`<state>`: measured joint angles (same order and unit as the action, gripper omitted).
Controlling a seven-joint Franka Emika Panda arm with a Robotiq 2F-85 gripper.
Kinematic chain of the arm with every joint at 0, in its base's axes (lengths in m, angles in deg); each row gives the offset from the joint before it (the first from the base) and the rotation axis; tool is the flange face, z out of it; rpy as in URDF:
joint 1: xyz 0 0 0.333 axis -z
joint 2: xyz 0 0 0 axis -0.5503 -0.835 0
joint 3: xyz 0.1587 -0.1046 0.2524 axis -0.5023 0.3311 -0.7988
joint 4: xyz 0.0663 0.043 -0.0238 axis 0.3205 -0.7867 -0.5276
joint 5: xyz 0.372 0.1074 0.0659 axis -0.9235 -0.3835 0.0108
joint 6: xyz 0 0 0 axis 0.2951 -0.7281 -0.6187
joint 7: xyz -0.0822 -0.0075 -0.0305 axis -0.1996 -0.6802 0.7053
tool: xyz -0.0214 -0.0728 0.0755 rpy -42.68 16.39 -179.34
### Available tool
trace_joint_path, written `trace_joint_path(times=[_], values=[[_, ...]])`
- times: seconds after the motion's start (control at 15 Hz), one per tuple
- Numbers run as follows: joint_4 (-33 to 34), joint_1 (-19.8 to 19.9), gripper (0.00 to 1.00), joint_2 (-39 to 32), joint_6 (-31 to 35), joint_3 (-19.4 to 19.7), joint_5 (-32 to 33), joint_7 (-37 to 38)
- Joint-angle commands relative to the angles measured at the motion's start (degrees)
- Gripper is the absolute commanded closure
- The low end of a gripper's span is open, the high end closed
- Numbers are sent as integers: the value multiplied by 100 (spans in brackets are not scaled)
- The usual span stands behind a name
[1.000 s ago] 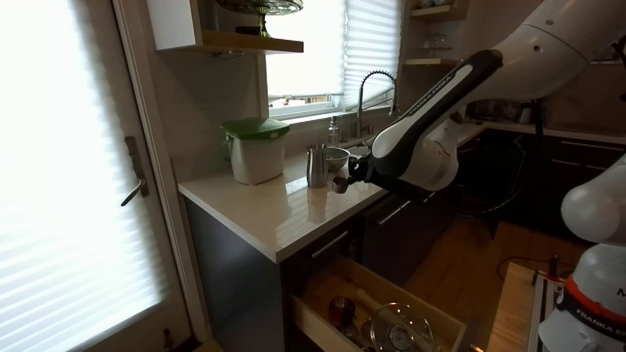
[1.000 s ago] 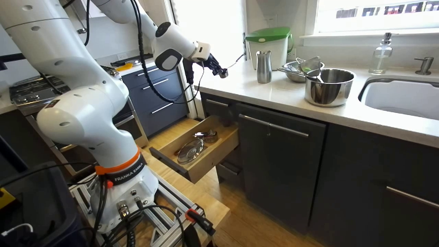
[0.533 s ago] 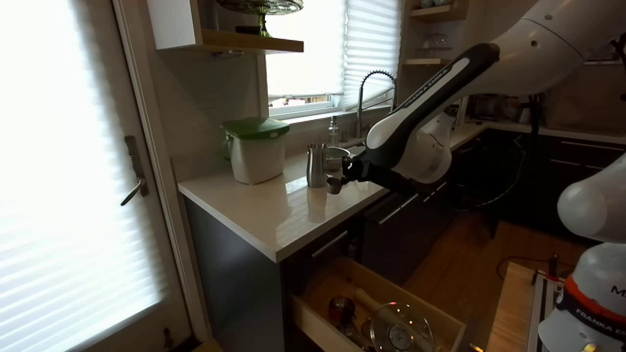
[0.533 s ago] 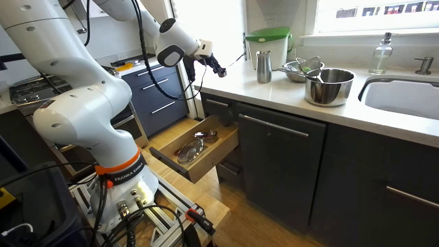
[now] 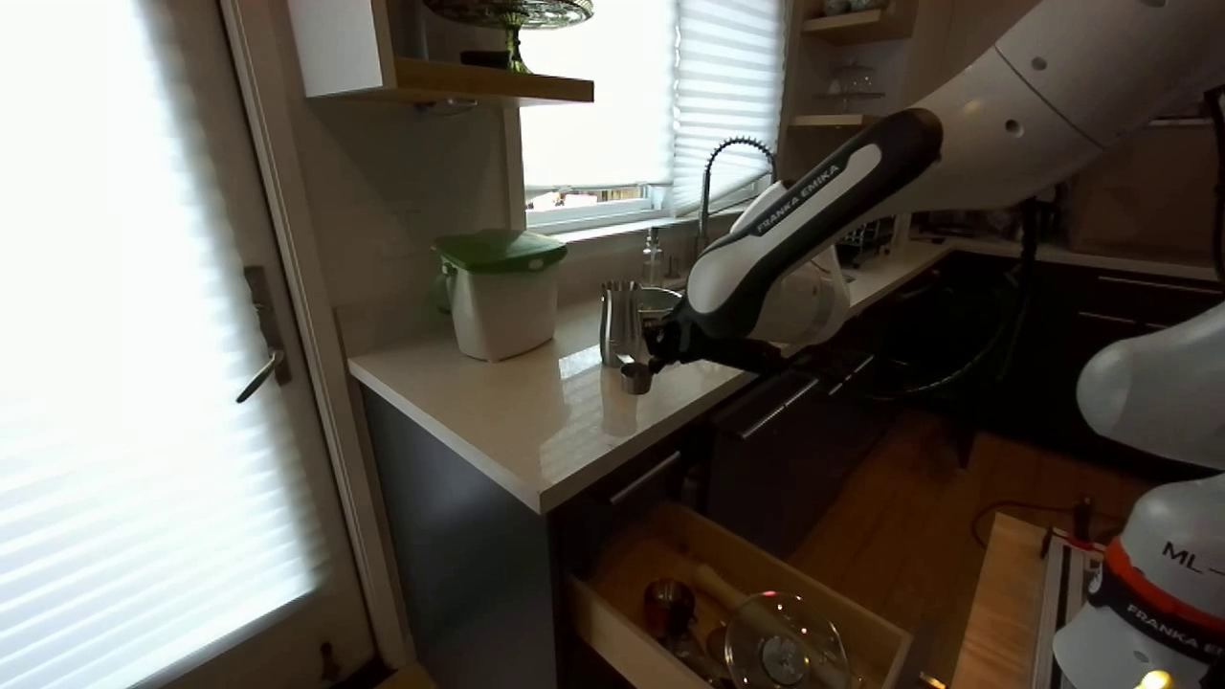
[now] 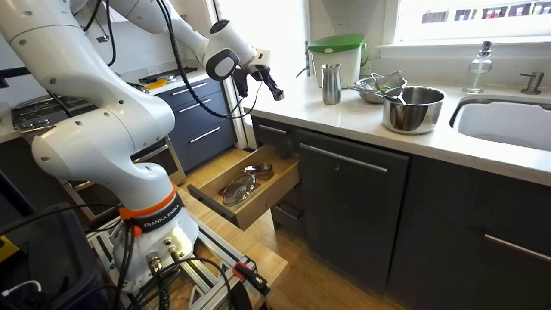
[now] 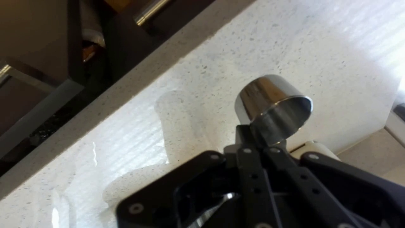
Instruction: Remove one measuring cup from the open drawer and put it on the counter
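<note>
Two fingers [image 7: 250, 167], closed together, grip one metal measuring cup [image 7: 272, 109] above the counter [image 6: 361, 118], which bears one tumbler [image 6: 331, 85] and one green-lidded tub [image 5: 502, 306]. One glass lid [image 6: 239, 189] lies in one open drawer [image 6: 267, 200].

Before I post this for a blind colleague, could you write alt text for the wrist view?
The black gripper holds a shiny metal measuring cup, which opens toward the lower right, over the pale, speckled counter. Dark cabinet fronts show at upper left.
</note>
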<state>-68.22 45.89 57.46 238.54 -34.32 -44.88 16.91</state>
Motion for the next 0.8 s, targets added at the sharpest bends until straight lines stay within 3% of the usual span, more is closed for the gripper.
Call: trace_joint_path(times=[0.0, 0.33, 0.73], values=[[738, 1128, 100, 911, -507, -1035, 60, 642], [1550, 2149, 100, 1587, -833, -1869, -35, 1056], [2049, 2555, 100, 1866, -942, -2130, -287, 1291]])
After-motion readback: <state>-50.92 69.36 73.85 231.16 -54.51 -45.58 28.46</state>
